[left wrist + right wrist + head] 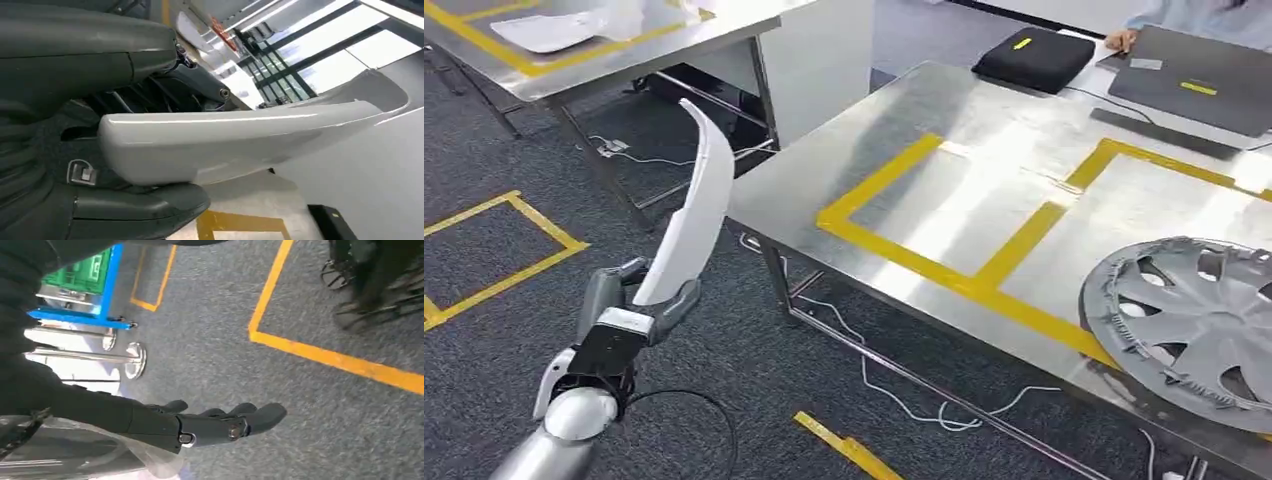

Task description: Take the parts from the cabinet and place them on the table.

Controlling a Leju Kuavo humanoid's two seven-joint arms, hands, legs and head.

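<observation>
- Left hand (619, 320), low in the head view over the carpet, grips the lower end of a long white curved part (694, 205); the part rises tilted above the fingers (150, 200), clamped between thumb and fingers in the left wrist view.
- Steel desk (864, 170) with yellow tape lines stands to the right, apart from the part.
- Grey wheel cover (1194, 325) lies on the desk's right end.
- Right hand (210, 425) hangs over the carpet, fingers apart, holding nothing.
</observation>
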